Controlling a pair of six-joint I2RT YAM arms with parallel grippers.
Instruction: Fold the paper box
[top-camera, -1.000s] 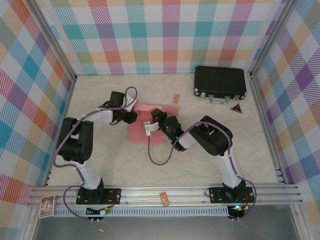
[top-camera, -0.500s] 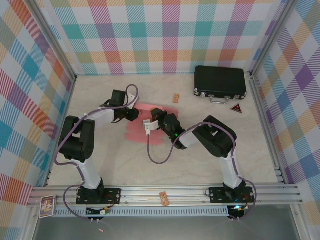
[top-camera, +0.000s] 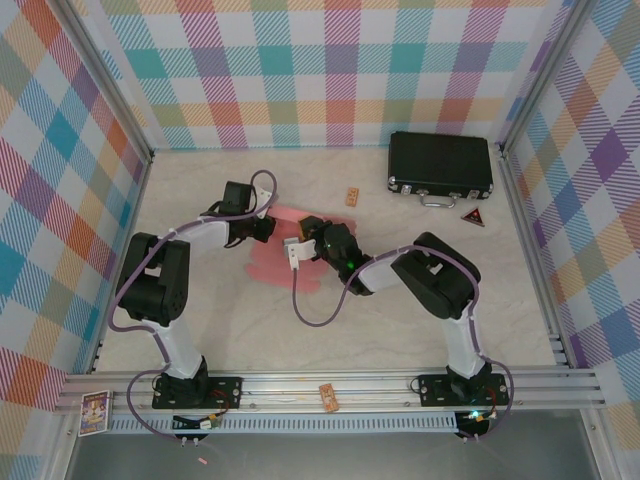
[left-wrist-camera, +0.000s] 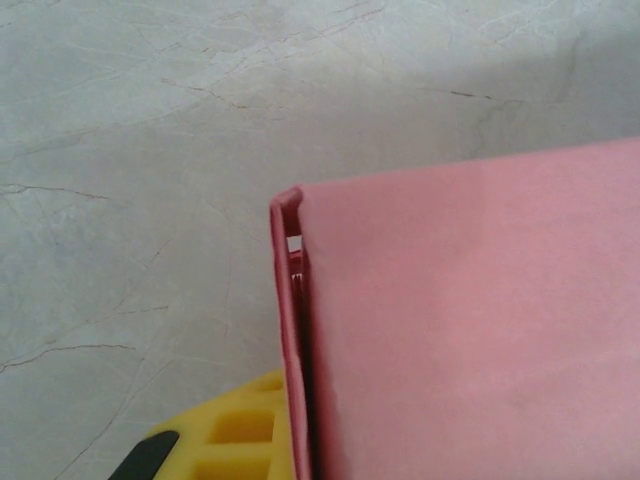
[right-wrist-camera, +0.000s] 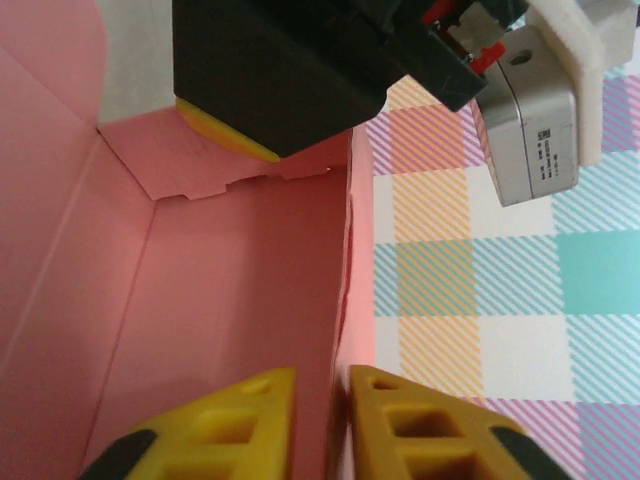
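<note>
The pink paper box (top-camera: 275, 262) lies partly folded in the middle of the table, with walls raised. My left gripper (top-camera: 268, 228) is at its far edge. In the left wrist view one yellow finger (left-wrist-camera: 225, 435) presses against a doubled pink wall (left-wrist-camera: 470, 320); the other finger is hidden behind it. My right gripper (top-camera: 303, 240) reaches in from the right. In its wrist view the right gripper (right-wrist-camera: 322, 385) straddles an upright box wall (right-wrist-camera: 230, 290), with a small gap on the left side. The left gripper's black body (right-wrist-camera: 280, 70) shows over the far wall.
A black case with a handle (top-camera: 440, 163) sits at the back right, with a small dark triangle (top-camera: 473, 216) in front of it. A tan wooden block (top-camera: 352, 196) lies behind the box. Plaid walls enclose the table. A purple cable (top-camera: 310, 310) loops in front of the box.
The right gripper's fingers have eased apart around the box wall, and that arm has turned slightly. The left gripper has closed onto the far wall.
</note>
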